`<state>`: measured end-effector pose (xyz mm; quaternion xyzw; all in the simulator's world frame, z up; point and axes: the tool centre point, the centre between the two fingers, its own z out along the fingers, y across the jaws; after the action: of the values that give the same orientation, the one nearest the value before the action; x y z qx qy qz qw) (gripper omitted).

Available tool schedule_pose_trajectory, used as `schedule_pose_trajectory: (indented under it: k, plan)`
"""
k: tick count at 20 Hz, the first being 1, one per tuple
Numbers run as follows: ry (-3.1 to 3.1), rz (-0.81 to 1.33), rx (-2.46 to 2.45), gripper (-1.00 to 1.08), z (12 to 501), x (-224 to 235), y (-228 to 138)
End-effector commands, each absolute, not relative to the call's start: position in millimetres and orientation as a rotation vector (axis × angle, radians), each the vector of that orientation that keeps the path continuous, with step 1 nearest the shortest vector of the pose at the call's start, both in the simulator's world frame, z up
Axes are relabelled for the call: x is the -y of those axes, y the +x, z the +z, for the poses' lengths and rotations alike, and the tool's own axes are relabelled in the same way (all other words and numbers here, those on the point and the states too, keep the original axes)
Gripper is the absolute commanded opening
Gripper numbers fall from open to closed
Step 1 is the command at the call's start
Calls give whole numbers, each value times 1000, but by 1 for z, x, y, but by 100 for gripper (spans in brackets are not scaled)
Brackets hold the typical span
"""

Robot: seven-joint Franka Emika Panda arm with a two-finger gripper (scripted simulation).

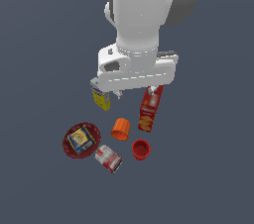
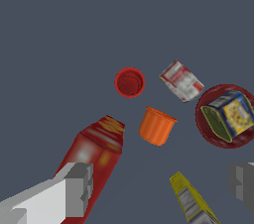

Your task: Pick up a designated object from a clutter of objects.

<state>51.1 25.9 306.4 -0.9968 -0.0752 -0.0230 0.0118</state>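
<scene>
The red-and-white can (image 1: 108, 158) lies on its side on the grey floor, between the dark red bowl (image 1: 68, 147) and the red cup (image 1: 141, 149). It also shows in the wrist view (image 2: 181, 81). My gripper (image 1: 135, 91) hangs well above the clutter, over the yellow carton and the tall red box and apart from the can. In the wrist view the gripper (image 2: 158, 186) is open and empty, with one grey finger (image 2: 75, 188) over the tall red box (image 2: 96, 153) and the other at the frame edge.
The tall red box (image 1: 150, 109) stands beside the orange cup (image 2: 157, 126). A yellow-white-blue carton (image 1: 101, 97) stands under the hand, also in the wrist view (image 2: 193, 200). The bowl (image 2: 218, 91) holds a blue-yellow box (image 2: 233, 116). The red cup (image 2: 130, 82) stands upright.
</scene>
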Motion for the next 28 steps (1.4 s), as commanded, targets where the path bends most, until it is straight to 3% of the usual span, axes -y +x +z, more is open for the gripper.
schedule_pose_trajectory:
  k: [1, 28]
  plan:
    - [-3106, -68, 300, 100, 298, -21, 60]
    - [-2902, -14, 1207, 100, 140, 55, 159]
